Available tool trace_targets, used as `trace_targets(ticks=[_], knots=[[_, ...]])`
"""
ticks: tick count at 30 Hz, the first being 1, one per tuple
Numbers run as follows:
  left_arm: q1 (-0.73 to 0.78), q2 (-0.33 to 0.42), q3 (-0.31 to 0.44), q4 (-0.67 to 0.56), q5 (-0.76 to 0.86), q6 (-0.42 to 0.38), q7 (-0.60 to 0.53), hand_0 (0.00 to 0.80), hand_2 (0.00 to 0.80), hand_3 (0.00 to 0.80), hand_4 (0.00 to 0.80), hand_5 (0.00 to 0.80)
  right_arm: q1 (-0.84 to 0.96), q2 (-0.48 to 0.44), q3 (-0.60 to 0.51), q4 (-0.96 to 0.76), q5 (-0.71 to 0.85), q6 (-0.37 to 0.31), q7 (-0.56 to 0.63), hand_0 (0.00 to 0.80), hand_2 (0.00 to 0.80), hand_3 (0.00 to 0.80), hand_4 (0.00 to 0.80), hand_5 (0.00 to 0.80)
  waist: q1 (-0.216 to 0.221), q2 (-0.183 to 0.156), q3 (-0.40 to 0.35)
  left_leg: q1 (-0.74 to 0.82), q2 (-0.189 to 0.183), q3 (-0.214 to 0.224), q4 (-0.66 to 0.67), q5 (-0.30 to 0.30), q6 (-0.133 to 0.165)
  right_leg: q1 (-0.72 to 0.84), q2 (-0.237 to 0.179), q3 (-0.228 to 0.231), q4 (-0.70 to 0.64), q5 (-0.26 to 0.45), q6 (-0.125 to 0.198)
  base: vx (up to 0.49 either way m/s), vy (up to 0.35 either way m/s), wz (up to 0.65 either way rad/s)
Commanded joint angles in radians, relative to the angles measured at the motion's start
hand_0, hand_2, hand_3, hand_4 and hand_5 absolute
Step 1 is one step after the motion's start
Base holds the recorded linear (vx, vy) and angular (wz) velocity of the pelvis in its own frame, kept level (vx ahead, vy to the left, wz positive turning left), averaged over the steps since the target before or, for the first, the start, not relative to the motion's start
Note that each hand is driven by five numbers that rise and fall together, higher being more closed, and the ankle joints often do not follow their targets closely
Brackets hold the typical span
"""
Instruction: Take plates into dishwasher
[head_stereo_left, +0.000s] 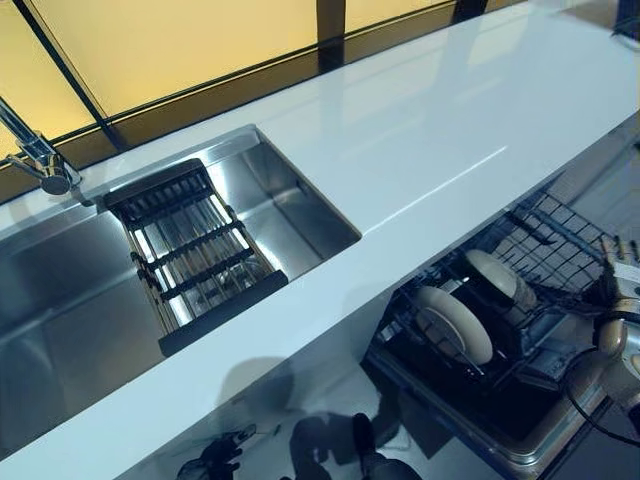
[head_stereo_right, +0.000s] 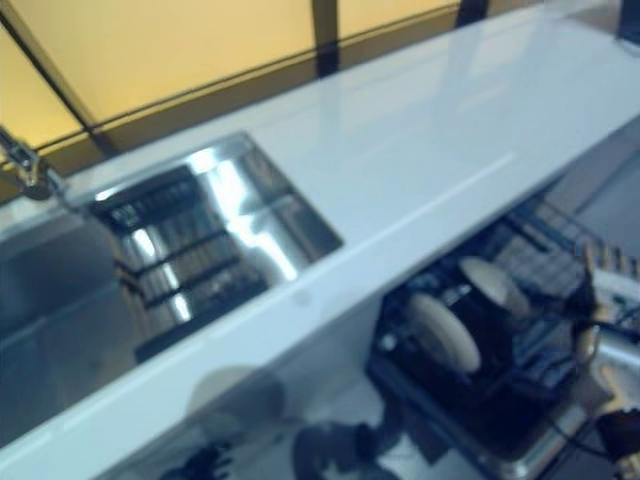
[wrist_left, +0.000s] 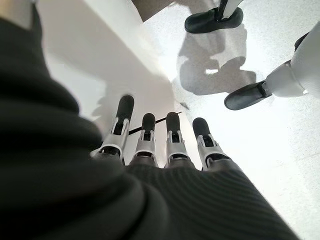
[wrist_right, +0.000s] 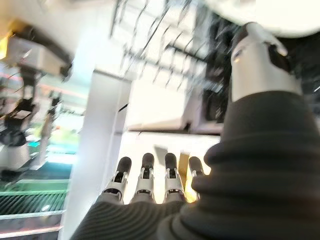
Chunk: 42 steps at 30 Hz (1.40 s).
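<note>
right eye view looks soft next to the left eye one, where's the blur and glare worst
Right eye view: blurred throughout, and glare whitens the sink floor and hides the rack bars. Left eye view: crisp; the sink rack and both plates in the dishwasher rack read clearly. Right wrist view: motion smear across the dishwasher rack.

A: What is cut off? 
B: The black wire dishwasher rack runs behind the right hand; the curved chrome tap leaves at the left.

A: And the round white plates? 
B: Their lower parts are hidden in the rack.
</note>
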Motion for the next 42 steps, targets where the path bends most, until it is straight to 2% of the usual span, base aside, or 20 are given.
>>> trace_targets(ticks=[1,10,13,14,15,16,17,18,19,22,23,25,27,29,32,35,37,38,39,42], knots=[[-0.006,0.022,0.063,0.071,0.049,-0.046,0.031,0.000,0.000,0.000,0.000,0.000,0.037,-0.083,-0.110,-0.027,-0.021,0.020,0.009,0.000,0.000,0.000,0.000,0.000,-0.023,-0.006,-0.041,0.006,0.029,-0.041,0.000,-0.059,0.044,0.116,-0.008,-0.072,0.004,-0.123,0.104,0.061,0.041,-0.10],[0.003,0.010,0.097,0.178,0.083,-0.035,0.055,0.000,0.000,0.000,0.000,0.000,0.206,-0.085,-0.273,0.014,0.075,-0.028,0.013,0.000,0.000,0.000,0.000,0.000,-0.035,-0.044,-0.103,0.055,0.036,-0.017,0.000,-0.073,0.054,0.164,0.000,-0.066,0.009,-0.136,0.097,0.021,0.068,-0.13],[-0.001,0.009,0.099,0.202,0.069,-0.048,0.053,0.000,0.000,0.000,0.000,0.000,0.222,-0.075,-0.275,0.057,0.090,-0.033,0.003,0.000,0.000,0.000,0.000,0.000,-0.019,-0.052,-0.108,0.067,0.016,-0.066,0.006,-0.084,0.072,0.174,-0.001,-0.045,0.021,-0.144,0.093,-0.032,0.131,-0.12],[0.005,0.007,0.108,0.211,0.045,-0.057,0.055,0.000,0.000,0.000,0.000,0.000,0.205,-0.075,-0.255,0.082,0.104,-0.058,-0.002,0.000,0.000,0.000,0.000,0.000,0.002,-0.058,-0.097,0.042,-0.009,-0.149,0.098,-0.127,0.094,0.168,-0.003,0.001,0.074,-0.160,0.084,-0.034,0.123,-0.20],[0.006,0.007,0.109,0.212,0.042,-0.057,0.056,0.000,0.000,0.000,0.000,0.000,0.199,-0.075,-0.250,0.086,0.106,-0.059,-0.002,0.000,0.000,0.000,0.000,0.000,0.003,-0.058,-0.095,0.036,-0.011,-0.156,0.114,-0.136,0.097,0.165,-0.003,0.006,0.082,-0.164,0.083,-0.110,0.148,-0.56],[0.013,0.005,0.120,0.205,0.026,-0.058,0.064,0.000,0.000,0.000,0.000,0.000,0.165,-0.072,-0.215,0.097,0.113,-0.070,0.004,0.000,0.000,0.000,0.000,0.000,0.031,-0.063,-0.081,0.006,-0.047,-0.244,0.133,-0.131,0.119,0.141,0.001,0.041,0.133,-0.165,0.074,-0.165,0.121,-0.97],[0.017,0.006,0.125,0.197,0.030,-0.058,0.072,0.000,0.000,0.000,0.000,0.000,0.138,-0.072,-0.183,0.108,0.144,-0.050,0.011,0.000,0.000,0.000,0.000,0.000,0.046,-0.063,-0.064,-0.008,-0.053,-0.271,0.139,-0.124,0.126,0.110,0.005,0.053,0.180,-0.162,0.077,-0.213,0.180,-1.44],[0.011,0.010,0.122,0.190,0.040,-0.055,0.072,0.000,0.000,0.000,0.000,0.000,0.131,-0.070,-0.174,0.128,0.163,-0.040,0.013,0.000,0.000,0.000,0.000,0.000,0.041,-0.062,-0.052,-0.006,-0.049,-0.244,0.155,-0.137,0.129,0.085,0.003,0.052,0.197,-0.150,0.088,-0.203,0.178,-1.62],[0.000,0.016,0.116,0.186,0.057,-0.044,0.071,0.000,0.000,0.000,0.000,0.000,0.140,-0.065,-0.177,0.169,0.168,-0.057,0.005,0.000,0.000,0.000,0.000,0.000,0.037,-0.065,-0.035,-0.009,-0.054,-0.227,0.176,-0.146,0.133,0.062,-0.009,0.045,0.197,-0.103,0.097,-0.182,0.165,-1.40],[-0.016,0.051,0.092,0.161,0.080,-0.017,0.075,0.000,0.000,0.000,0.000,0.000,0.157,-0.029,-0.174,0.222,0.205,-0.070,0.000,0.000,0.000,0.000,0.000,0.000,0.050,-0.072,0.000,-0.016,-0.061,-0.218,0.160,-0.128,0.130,0.028,-0.039,0.002,0.132,0.027,0.127,-0.233,0.099,-0.44],[-0.018,0.066,0.092,0.157,0.072,-0.016,0.081,0.000,0.000,0.000,0.000,0.000,0.148,-0.015,-0.161,0.229,0.221,-0.070,0.005,0.000,0.000,0.000,0.000,0.000,0.060,-0.071,0.012,-0.010,-0.058,-0.211,0.138,-0.118,0.128,0.002,-0.040,-0.029,0.143,0.034,0.137,-0.271,0.075,-0.25],[-0.012,0.086,0.110,0.162,0.069,-0.018,0.093,0.000,0.000,0.000,0.000,0.000,0.132,0.014,-0.137,0.235,0.239,-0.064,0.038,0.000,0.000,0.000,0.000,0.000,0.074,-0.062,0.015,0.005,-0.049,-0.193,0.083,-0.091,0.131,-0.003,-0.042,-0.085,0.194,-0.013,0.133,-0.233,0.060,-0.66],[-0.008,0.099,0.121,0.171,0.074,-0.017,0.099,0.000,0.000,0.000,0.000,0.000,0.134,0.045,-0.125,0.254,0.240,-0.063,0.056,0.000,0.000,0.000,0.000,0.000,0.081,-0.051,0.006,0.010,-0.041,-0.188,0.047,-0.067,0.132,0.012,-0.046,-0.106,0.247,-0.040,0.128,-0.147,-0.004,-0.69],[-0.004,0.121,0.142,0.193,0.075,-0.016,0.087,0.000,0.000,0.000,0.000,0.000,0.142,0.082,-0.113,0.302,0.251,-0.071,0.091,0.000,0.000,0.000,0.000,0.000,0.102,-0.046,-0.017,-0.009,-0.028,-0.196,0.038,-0.053,0.133,0.068,-0.067,-0.140,0.309,-0.091,0.104,-0.144,-0.084,-0.53],[-0.007,0.134,0.157,0.220,0.088,-0.030,0.063,0.000,0.000,0.000,0.000,0.000,0.116,0.118,-0.087,0.416,0.271,-0.093,0.113,0.000,0.000,0.000,0.000,0.000,0.140,-0.059,-0.035,-0.075,-0.018,-0.213,0.109,-0.068,0.137,0.146,-0.094,-0.146,0.344,-0.142,0.081,-0.146,-0.160,-0.31],[-0.016,0.147,0.156,0.227,0.080,-0.044,0.048,0.000,0.000,0.000,0.000,0.000,0.084,0.148,-0.062,0.523,0.291,-0.120,0.109,0.000,0.000,0.000,0.000,0.000,0.176,-0.084,-0.041,-0.157,-0.007,-0.227,0.210,-0.091,0.139,0.220,-0.116,-0.159,0.307,-0.158,0.078,-0.224,-0.292,-0.12],[-0.051,0.182,0.150,0.194,0.044,-0.023,0.053,0.000,0.000,0.000,0.000,0.000,0.024,0.183,-0.003,0.575,0.339,-0.126,0.117,0.000,0.000,0.000,0.000,0.000,0.212,-0.109,-0.018,-0.262,0.044,-0.231,0.315,-0.098,0.111,0.265,-0.100,-0.183,0.241,-0.221,0.067,-0.416,-0.529,-0.05],[-0.062,0.188,0.146,0.193,0.036,-0.020,0.054,0.000,0.000,0.000,0.000,0.000,0.015,0.187,0.006,0.587,0.346,-0.131,0.114,0.000,0.000,0.000,0.000,0.000,0.215,-0.112,-0.012,-0.283,0.053,-0.234,0.332,-0.097,0.106,0.265,-0.092,-0.183,0.237,-0.234,0.064,-0.514,-0.627,-0.14],[-0.107,0.207,0.129,0.184,0.001,-0.006,0.060,0.000,0.000,0.000,0.000,0.000,-0.020,0.209,0.040,0.621,0.396,-0.147,0.110,0.000,0.000,0.000,0.000,0.000,0.224,-0.118,0.010,-0.348,0.076,-0.254,0.375,-0.083,0.083,0.263,-0.062,-0.180,0.232,-0.272,0.053,-0.409,-0.462,0.01],[-0.129,0.200,0.109,0.161,-0.028,-0.004,0.073,0.000,0.000,0.000,0.000,0.000,-0.048,0.238,0.067,0.632,0.436,-0.162,0.130,0.000,0.000,0.000,0.000,0.000,0.231,-0.114,0.033,-0.363,0.095,-0.266,0.343,-0.034,0.049,0.256,-0.035,-0.206,0.240,-0.311,0.034,-0.437,-0.515,0.32]])
